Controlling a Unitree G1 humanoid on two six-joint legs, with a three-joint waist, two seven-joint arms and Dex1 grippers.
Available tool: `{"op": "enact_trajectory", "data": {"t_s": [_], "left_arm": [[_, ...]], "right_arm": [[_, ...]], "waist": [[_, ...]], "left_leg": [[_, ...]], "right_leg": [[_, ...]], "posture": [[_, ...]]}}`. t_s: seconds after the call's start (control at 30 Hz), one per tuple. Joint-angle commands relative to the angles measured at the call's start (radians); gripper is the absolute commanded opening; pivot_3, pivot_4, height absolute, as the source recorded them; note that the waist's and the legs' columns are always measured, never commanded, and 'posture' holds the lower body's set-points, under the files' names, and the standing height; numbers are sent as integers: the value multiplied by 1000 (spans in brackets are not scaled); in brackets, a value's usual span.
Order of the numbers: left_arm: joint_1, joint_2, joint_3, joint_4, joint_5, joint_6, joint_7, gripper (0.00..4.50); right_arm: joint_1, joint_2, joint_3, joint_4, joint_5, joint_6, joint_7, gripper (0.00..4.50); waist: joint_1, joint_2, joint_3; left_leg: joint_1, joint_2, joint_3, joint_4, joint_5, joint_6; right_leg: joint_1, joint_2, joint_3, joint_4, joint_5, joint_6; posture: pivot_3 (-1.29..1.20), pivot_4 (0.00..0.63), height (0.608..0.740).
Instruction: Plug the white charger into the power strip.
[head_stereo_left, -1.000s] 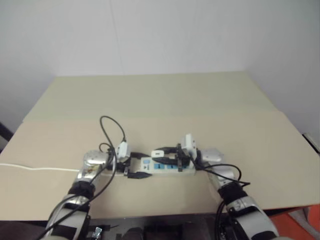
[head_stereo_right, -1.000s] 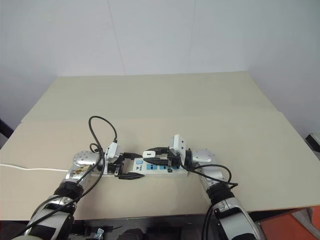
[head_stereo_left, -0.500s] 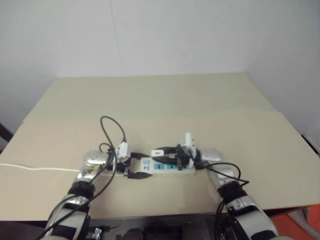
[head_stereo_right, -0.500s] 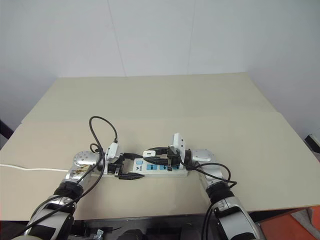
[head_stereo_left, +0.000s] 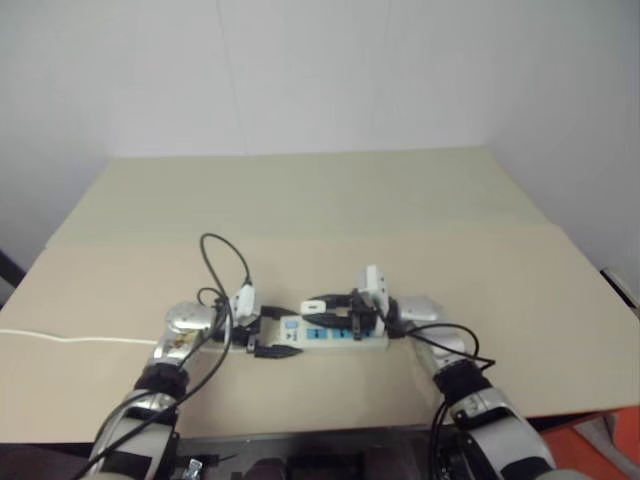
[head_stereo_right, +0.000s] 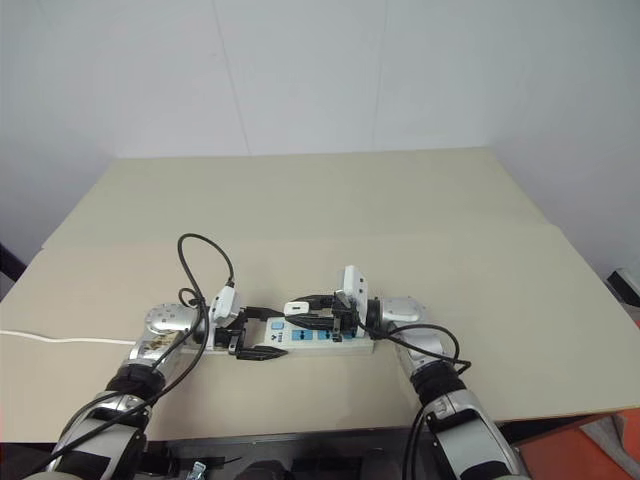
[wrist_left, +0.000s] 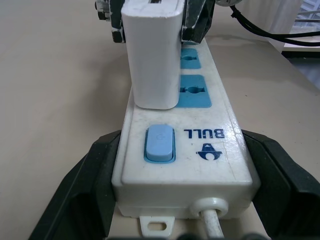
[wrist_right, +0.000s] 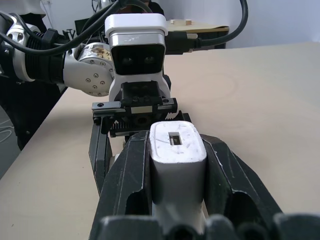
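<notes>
**Inspector:** Since the earlier frames almost nothing has shifted: both arms have kept their places over the counter (head_stereo_right: 300, 200), and the white charger (wrist_left: 151, 55) has stayed upright on the power strip (wrist_left: 182, 150).

**Operator:** So which step am I in?

**Inspector:** The insertion itself, by my judgement. Your left claw (wrist_left: 182, 200) is pinching the switch end of the power strip, one black finger on each long side, holding it flat on the counter. Your right claw (wrist_right: 177, 170) is pinching the white charger between its fingers. The charger's base meets the strip's top face at the socket nearest the blue switch (wrist_left: 160, 145). Two blue sockets beyond it stand free.

**Operator:** Is it fully seated?

**Inspector:** I cannot tell; the pins are hidden and no gap shows clearly under the block.

**Operator:** What does the next move call for?

**Inspector:** You should press straight down with the right claw, keeping the charger upright, while the left claw braces the strip. Release only once the base sits flush.
</notes>
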Motion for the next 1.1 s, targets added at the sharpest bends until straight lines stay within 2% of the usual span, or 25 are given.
{"op": "enact_trajectory", "data": {"t_s": [0.03, 0.2, 0.53, 0.77, 0.97, 1.1], "left_arm": [[14, 8, -17, -19, 11, -5, -30, 3272], [14, 6, -16, -19, 11, -5, -26, 3272], [10, 1, -18, -12, 14, -8, -14, 3272], [11, 0, -16, -11, 15, -12, -10, 3272], [17, 1, -14, -16, 13, -13, -9, 3272], [26, 0, -14, -23, 12, -12, -9, 3272]], "right_arm": [[53, -41, -2, 118, -97, 12, -67, 1109], [70, -48, -6, 97, -117, -69, -99, 1109], [75, -60, -26, 42, -83, -53, -70, 4456], [97, -79, -47, -58, -48, -45, -26, 4456], [17, -124, -81, -230, 85, 369, -14, 4456], [-21, -144, -88, -316, 112, 548, -61, 4456]], "waist": [[-1, 0, 0], [0, 0, 0], [4, -1, 0], [8, -1, 0], [12, -1, 2], [13, -1, 2]], "left_leg": [[0, 0, 0, 0, 0, 0], [0, 0, 0, 0, 0, 0], [-1, 0, -1, -1, 0, 0], [-1, 0, 0, -2, -1, 1], [-4, 0, -1, -2, -1, 1], [-16, 0, -1, -1, -1, 1]], "right_leg": [[0, 0, 0, 0, 0, 0], [0, 0, 0, 0, 0, 0], [0, 0, 0, -1, -1, 0], [0, 0, -1, -2, -1, 0], [-3, 0, -1, -2, -2, -1], [-16, 0, -1, 0, -1, -2]], "posture": [[0, 150, 740], [0, 150, 740], [0, 150, 740], [0, 150, 740], [0, 150, 740], [0, 150, 740]]}}
